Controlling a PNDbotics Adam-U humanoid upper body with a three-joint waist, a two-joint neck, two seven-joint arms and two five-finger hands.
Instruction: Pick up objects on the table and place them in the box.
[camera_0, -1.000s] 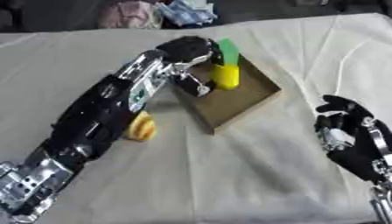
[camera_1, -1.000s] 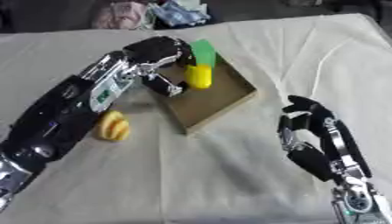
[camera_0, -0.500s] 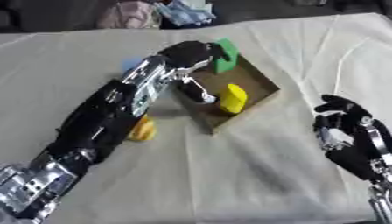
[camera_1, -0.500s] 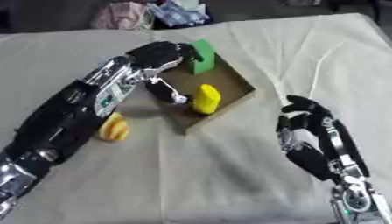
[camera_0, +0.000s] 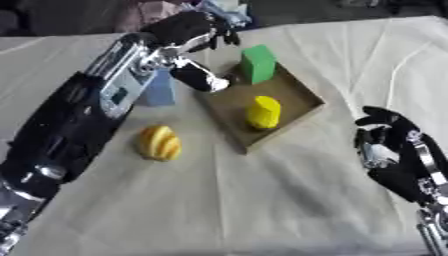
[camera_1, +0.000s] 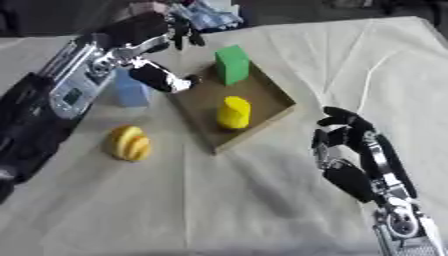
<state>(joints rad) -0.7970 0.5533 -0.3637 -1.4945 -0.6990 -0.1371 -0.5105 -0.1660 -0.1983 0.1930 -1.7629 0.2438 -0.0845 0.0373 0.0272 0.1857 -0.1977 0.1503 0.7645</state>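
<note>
Cloth-covered table (camera_0: 289, 200), blue block (camera_1: 131, 92) half-hidden.

On my feed the surface (camera_0: 262, 200) is covered in a plain off-white cloth. The box (camera_0: 297, 87) is brown cardboard. In it I see a bright yellow piece (camera_0: 262, 112) and a solid green block (camera_0: 258, 63). Out on the cloth there is a yellow-orange ribbed thing (camera_0: 160, 142) and a pale blue block (camera_0: 160, 90). My left hand (camera_0: 188, 30) is black with silver parts; my right hand (camera_1: 346, 145) is black too, with silvery bits at the fingers (camera_1: 337, 120).
</note>
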